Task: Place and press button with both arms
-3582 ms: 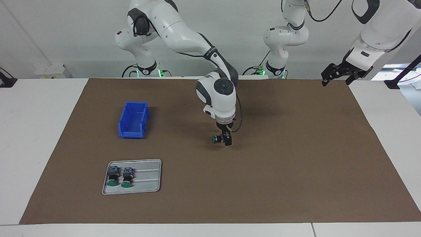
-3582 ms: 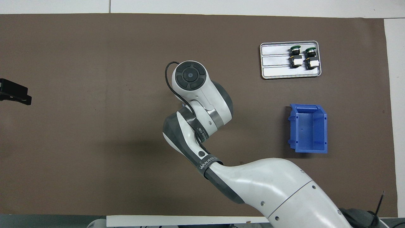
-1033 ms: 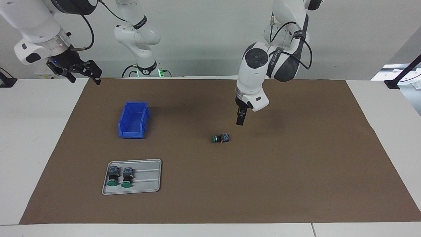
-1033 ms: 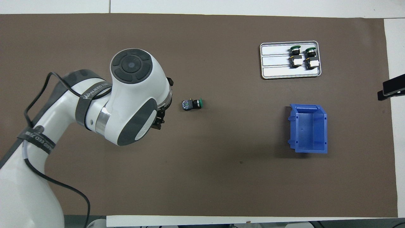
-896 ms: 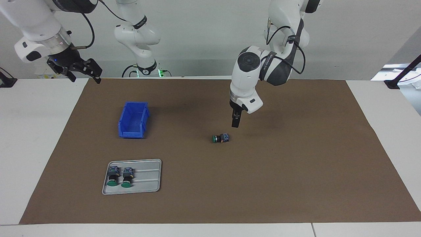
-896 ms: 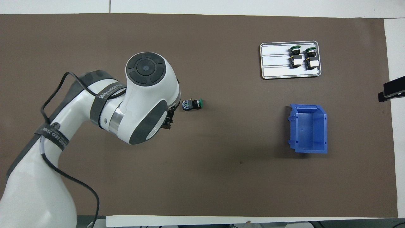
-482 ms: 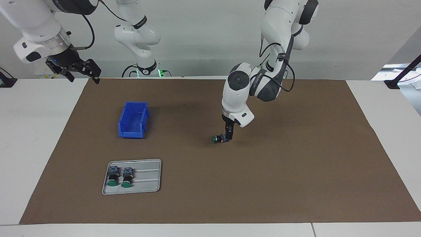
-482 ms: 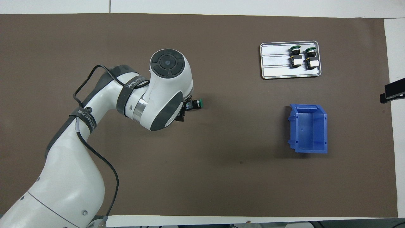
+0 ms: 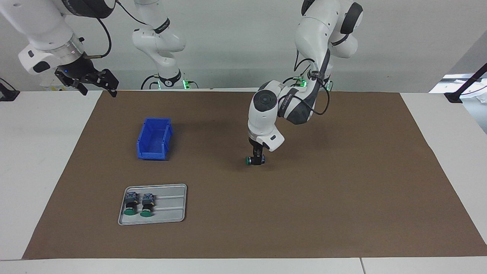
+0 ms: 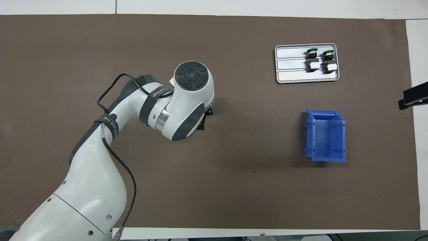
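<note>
Left end effector [image 9: 259, 160] open, fingers straddling button [image 9: 249, 161] rear.

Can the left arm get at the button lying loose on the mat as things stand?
Probably yes. The left gripper is already down at the button on the mat, jaws open, the button's rear between them. The right gripper waits over the table's end, well clear.

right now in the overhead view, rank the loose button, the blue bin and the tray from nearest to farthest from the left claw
1. The loose button, directly under the left claw at mid-mat.
2. The tray, toward the right arm's end of the table.
3. The blue bin, also toward that end but closer to the robots than the tray; only slightly farther from the claw.
</note>
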{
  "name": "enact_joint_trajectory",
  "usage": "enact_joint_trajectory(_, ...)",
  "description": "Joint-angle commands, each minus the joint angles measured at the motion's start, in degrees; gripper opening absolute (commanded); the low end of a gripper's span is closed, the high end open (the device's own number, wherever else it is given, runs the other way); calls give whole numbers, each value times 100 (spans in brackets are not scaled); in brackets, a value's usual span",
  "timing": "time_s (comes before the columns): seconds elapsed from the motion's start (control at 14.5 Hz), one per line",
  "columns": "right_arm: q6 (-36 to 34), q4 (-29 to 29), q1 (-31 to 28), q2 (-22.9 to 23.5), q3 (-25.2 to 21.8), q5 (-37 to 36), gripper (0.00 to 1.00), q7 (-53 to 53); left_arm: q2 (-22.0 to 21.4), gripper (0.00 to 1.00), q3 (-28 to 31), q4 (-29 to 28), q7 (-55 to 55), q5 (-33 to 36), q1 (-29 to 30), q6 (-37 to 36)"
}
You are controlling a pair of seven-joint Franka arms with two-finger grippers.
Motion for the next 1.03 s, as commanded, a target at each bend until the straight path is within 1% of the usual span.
enact_joint_trajectory(0.0,65,-155,-37,-123,20,-2,98,-102,248,100,92,140,-172,19,-102,140)
enact_joint_trajectory(0.41,65,-155,-37,-123,20,-2,98,-102,469,99,92,175,-234,28,-181,202)
enact_joint_trajectory(0.55,65,-155,-37,-123,20,-2,98,-94,469,94,92,176,-252,27,-190,228)
enact_joint_trajectory(0.69,65,-155,-37,-123,20,-2,98,-94,469,78,92,176,-260,1,-181,219)
enact_joint_trajectory(0.76,65,-155,-37,-123,20,-2,98,-102,469,72,92,176,-260,1,-181,237)
enact_joint_trajectory(0.96,65,-155,-37,-123,20,-2,98,-102,477,45,92,184,-269,10,-181,280)
